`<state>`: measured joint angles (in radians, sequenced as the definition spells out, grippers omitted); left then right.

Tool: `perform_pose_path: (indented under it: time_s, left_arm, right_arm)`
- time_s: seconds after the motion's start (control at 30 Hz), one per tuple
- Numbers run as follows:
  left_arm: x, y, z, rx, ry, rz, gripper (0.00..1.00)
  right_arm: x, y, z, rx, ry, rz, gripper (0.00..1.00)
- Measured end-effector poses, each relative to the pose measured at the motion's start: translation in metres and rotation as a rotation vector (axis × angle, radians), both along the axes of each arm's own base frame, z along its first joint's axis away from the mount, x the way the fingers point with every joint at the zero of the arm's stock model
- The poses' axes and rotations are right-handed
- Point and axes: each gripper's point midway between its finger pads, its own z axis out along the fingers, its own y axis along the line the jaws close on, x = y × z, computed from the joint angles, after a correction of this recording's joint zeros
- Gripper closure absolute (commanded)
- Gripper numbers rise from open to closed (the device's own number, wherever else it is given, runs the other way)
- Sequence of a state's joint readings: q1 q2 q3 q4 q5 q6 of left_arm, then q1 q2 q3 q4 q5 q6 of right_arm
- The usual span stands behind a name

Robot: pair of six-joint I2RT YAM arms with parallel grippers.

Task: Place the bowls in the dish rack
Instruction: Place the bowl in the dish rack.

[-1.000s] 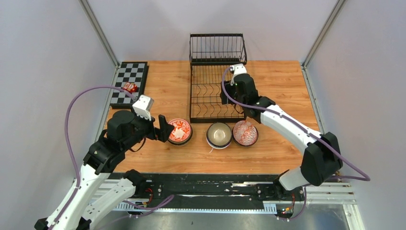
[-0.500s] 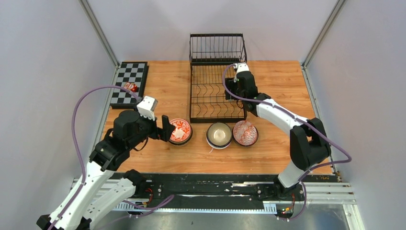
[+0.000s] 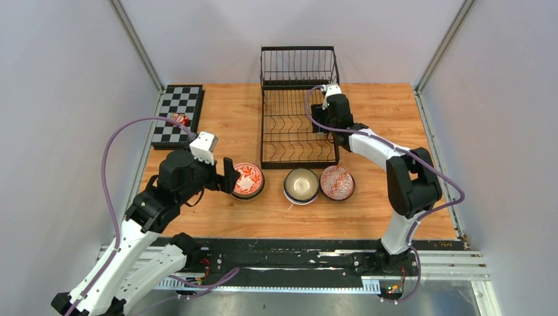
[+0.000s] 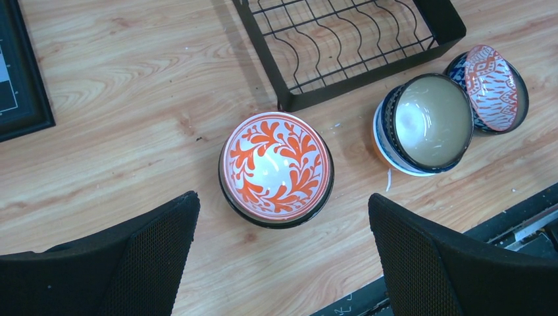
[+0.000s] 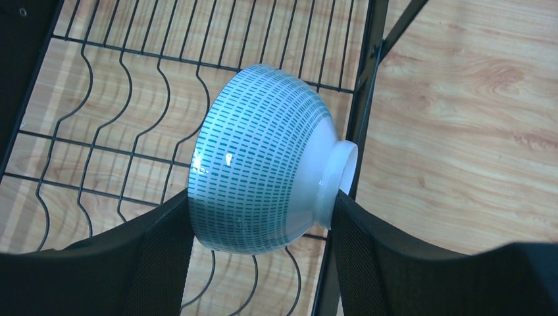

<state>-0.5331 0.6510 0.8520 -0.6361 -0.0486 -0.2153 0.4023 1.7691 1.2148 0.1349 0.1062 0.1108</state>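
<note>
One green-dashed bowl [image 5: 263, 161] over the dish rack [image 5: 365, 85], hidden from above.
Your right fingers [image 5: 151, 263] clamp it sideways, tips in view; left fingers [image 4: 131, 263] gape wide over the orange bowl [image 4: 276, 168].

No text, label, brand or number legible in any view; small red object [image 3: 178, 119] on the checkerboard [image 3: 187, 99] carries white marks, too small to read; orange-patterned bowl [image 4: 276, 168] and blue-dashed bowl [image 5: 263, 158] show ornament only, no script.
</note>
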Motion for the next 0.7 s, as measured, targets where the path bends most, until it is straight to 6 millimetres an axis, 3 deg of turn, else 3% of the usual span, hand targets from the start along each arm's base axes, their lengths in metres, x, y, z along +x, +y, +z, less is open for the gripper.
perform_pose_path:
  time_s: [0.33,0.7]
  left_arm:
    - [0.003,0.000,-0.004,0.013,0.011,0.006,0.00]
    - [0.005,-0.001,-0.008,0.023,0.027,0.006,0.00]
  right_arm:
    - [0.020,0.005,-0.009,-0.017,-0.015,0.005,0.97]
    - [0.029,0.004,-0.013,-0.034,-0.030,-0.001,0.97]
